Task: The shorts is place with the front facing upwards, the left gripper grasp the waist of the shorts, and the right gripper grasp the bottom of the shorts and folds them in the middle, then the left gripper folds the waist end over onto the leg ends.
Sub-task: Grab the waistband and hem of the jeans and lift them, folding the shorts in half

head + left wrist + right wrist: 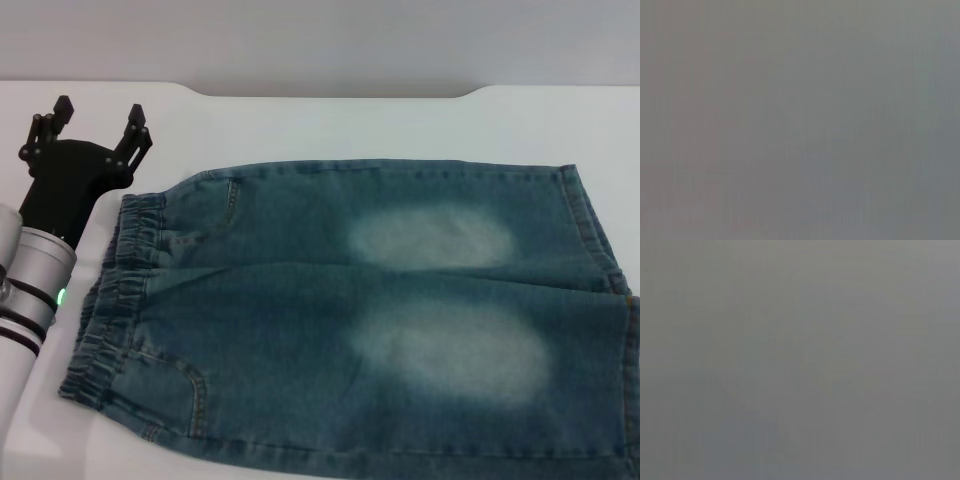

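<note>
Black and spread apart, the left gripper (98, 128) hovers over the white table (330, 125), grasping nothing, just beside the shorts' waist (115, 290). The denim shorts (360, 320) lie flat, their leg ends (600, 250) far right. Both wrist views show only grey.
</note>
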`<state>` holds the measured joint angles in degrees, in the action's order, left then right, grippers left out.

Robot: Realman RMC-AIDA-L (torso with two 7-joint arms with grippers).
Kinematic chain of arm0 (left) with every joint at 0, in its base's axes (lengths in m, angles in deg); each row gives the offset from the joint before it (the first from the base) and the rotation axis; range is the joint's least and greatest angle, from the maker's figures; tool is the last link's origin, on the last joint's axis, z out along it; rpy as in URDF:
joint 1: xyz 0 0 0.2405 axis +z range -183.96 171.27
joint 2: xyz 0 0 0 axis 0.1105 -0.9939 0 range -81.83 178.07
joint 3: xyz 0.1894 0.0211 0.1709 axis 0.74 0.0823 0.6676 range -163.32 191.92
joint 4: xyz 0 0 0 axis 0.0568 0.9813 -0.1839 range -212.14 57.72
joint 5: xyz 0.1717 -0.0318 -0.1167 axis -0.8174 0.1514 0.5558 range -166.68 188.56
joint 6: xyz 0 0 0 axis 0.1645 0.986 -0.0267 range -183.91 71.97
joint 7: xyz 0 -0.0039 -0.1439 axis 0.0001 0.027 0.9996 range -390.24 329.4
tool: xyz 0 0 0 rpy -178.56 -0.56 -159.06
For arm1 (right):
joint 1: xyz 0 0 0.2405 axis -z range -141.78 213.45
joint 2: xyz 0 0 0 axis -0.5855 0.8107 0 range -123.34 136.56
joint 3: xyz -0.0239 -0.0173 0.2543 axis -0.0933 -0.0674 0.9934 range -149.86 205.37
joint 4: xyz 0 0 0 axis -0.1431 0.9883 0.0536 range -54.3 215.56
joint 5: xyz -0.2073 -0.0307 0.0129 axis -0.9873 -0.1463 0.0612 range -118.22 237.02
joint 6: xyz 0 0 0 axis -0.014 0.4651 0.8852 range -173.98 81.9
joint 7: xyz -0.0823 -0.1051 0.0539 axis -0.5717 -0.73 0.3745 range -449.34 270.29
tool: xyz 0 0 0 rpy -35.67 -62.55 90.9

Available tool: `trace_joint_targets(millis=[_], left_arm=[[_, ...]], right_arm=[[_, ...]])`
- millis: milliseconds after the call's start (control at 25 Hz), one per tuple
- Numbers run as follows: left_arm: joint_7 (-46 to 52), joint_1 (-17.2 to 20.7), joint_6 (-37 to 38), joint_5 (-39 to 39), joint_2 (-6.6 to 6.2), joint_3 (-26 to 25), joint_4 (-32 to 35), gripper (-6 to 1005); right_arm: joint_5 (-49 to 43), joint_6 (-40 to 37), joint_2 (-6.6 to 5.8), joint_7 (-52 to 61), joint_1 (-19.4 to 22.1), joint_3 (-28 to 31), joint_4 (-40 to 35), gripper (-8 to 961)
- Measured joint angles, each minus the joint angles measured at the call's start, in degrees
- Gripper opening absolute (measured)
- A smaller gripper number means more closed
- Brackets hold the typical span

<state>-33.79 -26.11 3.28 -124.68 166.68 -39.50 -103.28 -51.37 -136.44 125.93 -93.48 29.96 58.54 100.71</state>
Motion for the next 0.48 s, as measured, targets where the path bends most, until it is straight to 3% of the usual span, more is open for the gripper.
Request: trace_joint_targets(millis=[360,480], left_arm=[[0.03,0.28,-0.05,-0.08,-0.10,0.22,-0.33,834],[0.00,0.54,-1.72,-0.86,-0.46,0.95,-2.50,833]], right_arm=[[-0.07,0.36,-0.01,-0.01,0.02,-0.85,1.14,622],[-0.07,2.08,-1.04,-0.32,0.38,-1.16,4.74,622]])
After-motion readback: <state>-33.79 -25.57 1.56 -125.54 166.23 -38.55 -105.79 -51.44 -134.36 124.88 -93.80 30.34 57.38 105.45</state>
